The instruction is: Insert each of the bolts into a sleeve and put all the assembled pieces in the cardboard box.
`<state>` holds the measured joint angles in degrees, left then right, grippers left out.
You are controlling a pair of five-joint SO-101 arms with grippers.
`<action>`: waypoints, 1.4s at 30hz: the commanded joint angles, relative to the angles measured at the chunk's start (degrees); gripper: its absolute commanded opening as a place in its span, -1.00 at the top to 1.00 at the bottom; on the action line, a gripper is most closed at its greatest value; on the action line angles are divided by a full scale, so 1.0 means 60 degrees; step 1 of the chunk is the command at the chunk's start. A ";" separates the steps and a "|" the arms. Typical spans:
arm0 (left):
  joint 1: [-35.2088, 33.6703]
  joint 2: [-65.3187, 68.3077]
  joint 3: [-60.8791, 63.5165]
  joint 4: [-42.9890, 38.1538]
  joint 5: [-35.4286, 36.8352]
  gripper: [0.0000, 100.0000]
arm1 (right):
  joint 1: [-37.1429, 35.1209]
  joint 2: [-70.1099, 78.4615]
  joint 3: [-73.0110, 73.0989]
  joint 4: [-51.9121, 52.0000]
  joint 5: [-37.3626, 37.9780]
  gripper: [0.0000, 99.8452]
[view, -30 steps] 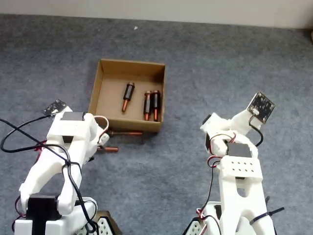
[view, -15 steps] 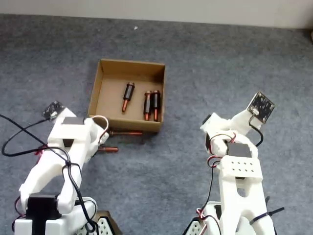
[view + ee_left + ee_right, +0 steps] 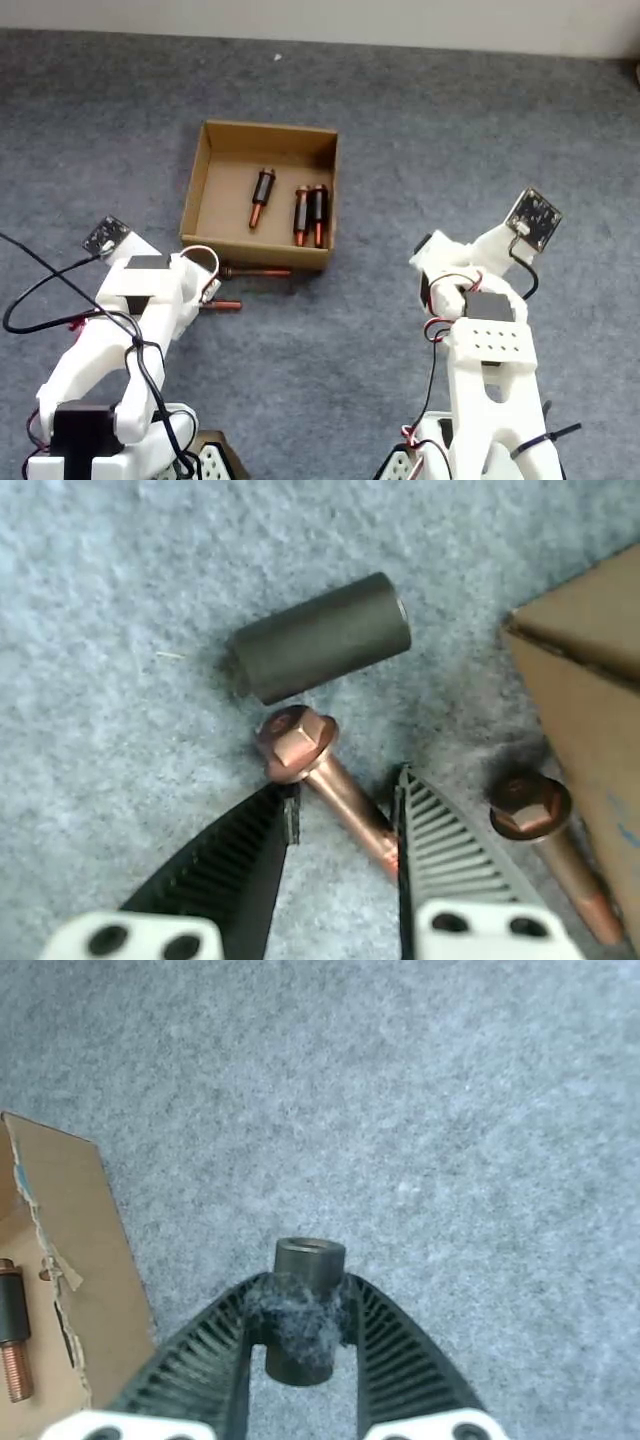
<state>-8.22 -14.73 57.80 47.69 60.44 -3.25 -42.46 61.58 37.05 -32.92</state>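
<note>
My left gripper [image 3: 347, 805] is open low over the carpet, one finger on each side of the shaft of a copper bolt [image 3: 325, 780]. A black sleeve [image 3: 320, 637] lies just past the bolt's head. A second bolt [image 3: 550, 845] lies beside the cardboard box's corner [image 3: 590, 700]. From above, both loose bolts [image 3: 258, 271] [image 3: 225, 305] lie in front of the cardboard box [image 3: 200, 185], next to the left arm [image 3: 140, 300]. My right gripper [image 3: 300, 1310] is shut on another black sleeve [image 3: 308, 1260], held above the carpet.
Three assembled pieces [image 3: 300, 212] lie inside the box. One of them [image 3: 10, 1345] and the box's torn wall [image 3: 60, 1250] are close to my right gripper. The right arm [image 3: 485, 330] stands to the right of the box on grey carpet [image 3: 450, 130].
The left arm has lowered a little toward the carpet. The right arm and the bolts have not moved.
</note>
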 commanded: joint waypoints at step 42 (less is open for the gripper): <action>0.1648 -0.0359 -0.5194 0.3604 -0.0557 0.99 | 0.0037 -0.2147 0.0110 0.0549 0.0850 0.99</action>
<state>0.22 -14.37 31.43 67.38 58.24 -3.25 -47.82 62.37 38.29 -28.70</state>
